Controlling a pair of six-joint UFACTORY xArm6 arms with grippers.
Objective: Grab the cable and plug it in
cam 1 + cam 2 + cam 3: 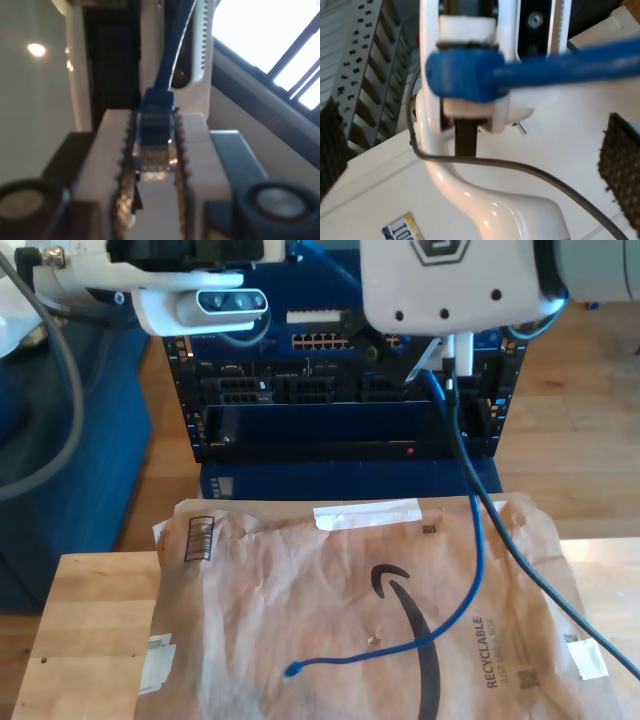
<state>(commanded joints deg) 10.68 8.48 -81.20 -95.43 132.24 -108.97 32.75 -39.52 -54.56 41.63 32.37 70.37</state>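
The cable (470, 570) is thin and bright blue. It hangs from my first gripper (432, 368) at the exterior view's upper left down onto a brown paper envelope (300, 580), where its free plug (292, 670) lies. In the first wrist view my first gripper (155, 125) is shut on the other plug (156, 150), whose translucent tip sits between the white toothed fingers (112, 150). My second gripper (475, 155) is open, its black pads (620, 165) wide apart. It faces the first gripper's fingers and the held blue cable (530, 72).
A dark rack of network gear (340, 410) with a row of ports (325, 341) stands behind the wooden table (90, 620). A black robot cable (540, 580) trails across the envelope on the exterior view's right. My first gripper's white arm with a camera (200, 302) reaches in at that view's upper left.
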